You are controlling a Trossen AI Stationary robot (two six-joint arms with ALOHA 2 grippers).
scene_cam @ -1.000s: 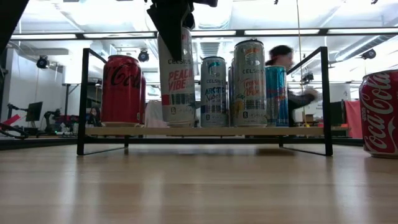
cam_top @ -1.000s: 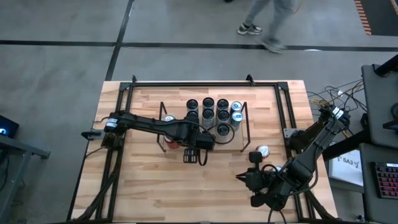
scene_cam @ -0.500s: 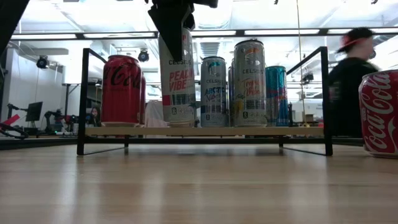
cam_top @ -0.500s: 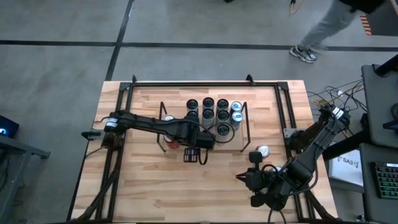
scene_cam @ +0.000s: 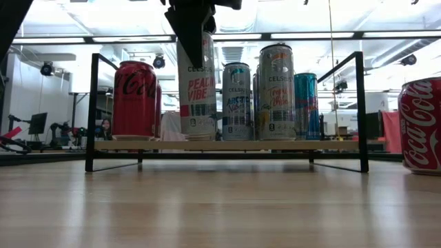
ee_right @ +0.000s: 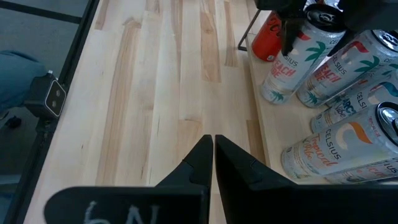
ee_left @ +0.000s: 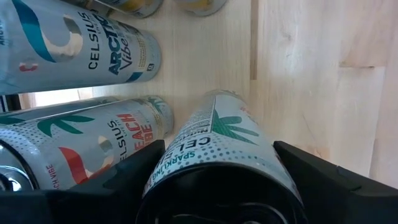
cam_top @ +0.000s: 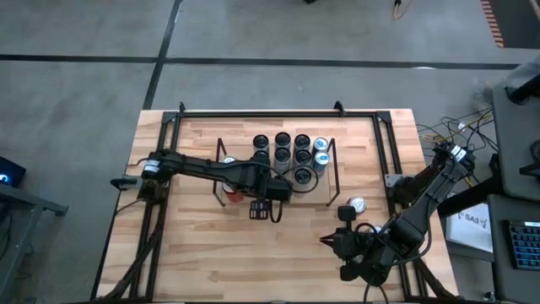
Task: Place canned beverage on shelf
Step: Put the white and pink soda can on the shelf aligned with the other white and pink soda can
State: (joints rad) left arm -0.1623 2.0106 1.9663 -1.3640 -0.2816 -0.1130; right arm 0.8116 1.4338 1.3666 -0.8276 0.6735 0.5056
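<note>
- Shelf (scene_cam: 227, 145) is sitting in the middle of the wooden table (cam_top: 202, 253), toward its far edge, its light wood base running left to right between two thin black wire end frames.
- Cans are filling most of the shelf: a red cola can (scene_cam: 135, 100) is standing at the left end in the low view, and several tall Celsius cans, among them an Arctic Vibe can (scene_cam: 237, 101), are grouped toward the right end, all upright on the base.
- Peach Vibe can (scene_cam: 196, 88), tall and white, is resting on the shelf base just to the right of the red cola can, its long axis vertical and its top pointing up.
- Left gripper (scene_cam: 191, 27) is hanging over that can from above, with the left arm stretching across the table from the left side; its fingers (ee_left: 323, 177) are flanking the can's upper part, and whether they are pressing on it or standing just clear cannot be told.
- Right gripper (ee_right: 212, 149) is waiting high over the bare wood near the table's front right corner, its two fingers pressed together on nothing.
- Another red cola can (scene_cam: 421, 124) is standing upright on the table outside the shelf's right end, between the shelf and the right arm.
</note>
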